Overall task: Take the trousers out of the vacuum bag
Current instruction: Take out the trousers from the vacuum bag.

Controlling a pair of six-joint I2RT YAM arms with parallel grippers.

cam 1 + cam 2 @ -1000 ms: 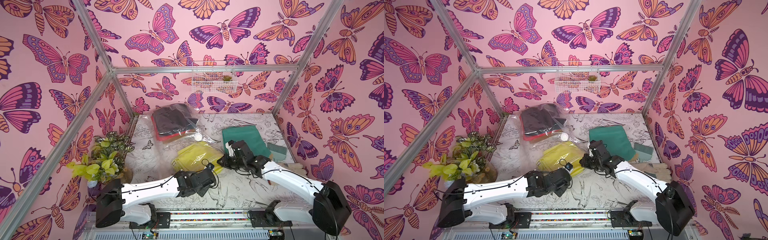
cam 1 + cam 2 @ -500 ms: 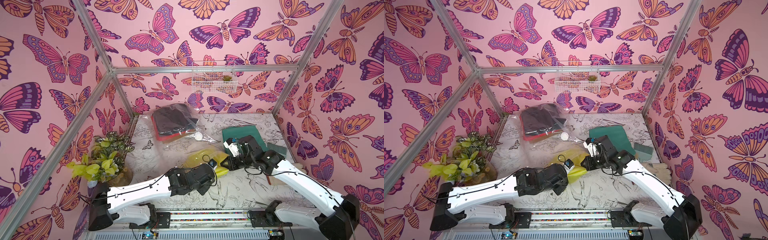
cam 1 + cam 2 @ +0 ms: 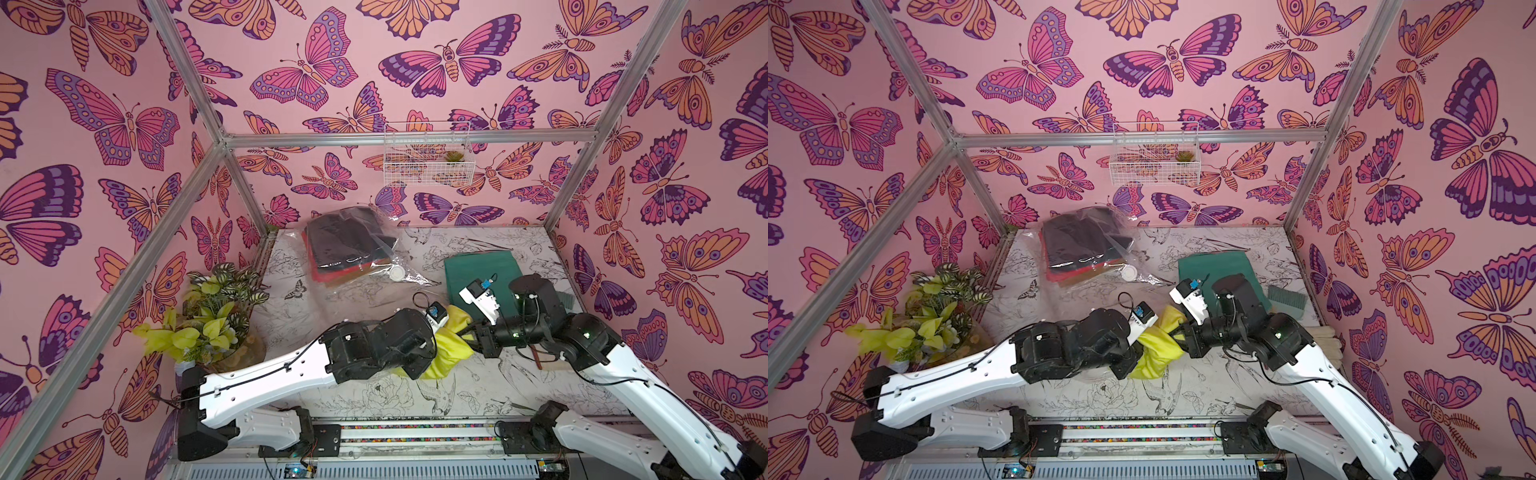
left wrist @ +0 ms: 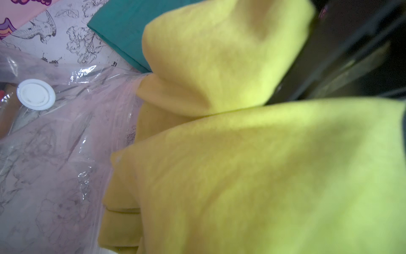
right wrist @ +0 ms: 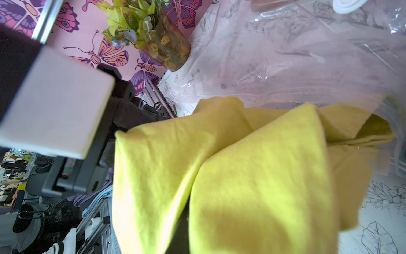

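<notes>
The yellow trousers (image 3: pixel 451 351) (image 3: pixel 1158 347) hang bunched above the front middle of the table, stretched between my two grippers. My left gripper (image 3: pixel 432 353) is shut on one side and my right gripper (image 3: pixel 478 338) on the other, the fingertips of both buried in cloth. Yellow cloth (image 4: pixel 241 165) (image 5: pixel 252 176) fills both wrist views. The vacuum bag (image 3: pixel 357 249) lies at the back left with black, red and brown trousers inside and its white valve cap (image 3: pixel 397 273) (image 4: pixel 35 94) facing up. Its loose plastic (image 5: pixel 285 55) reaches the cloth's far end. Teal trousers (image 3: pixel 478 266) lie flat outside the bag.
A potted plant (image 3: pixel 212 316) stands at the left edge. A white wire basket (image 3: pixel 428 160) hangs on the back wall. A small grey-green brush (image 3: pixel 1285 297) and pale items (image 3: pixel 1325 336) lie along the right edge. Aluminium posts frame the corners.
The yellow trousers have gone from lying flat near the bag to hanging bunched, higher and further front. Both arms rose.
</notes>
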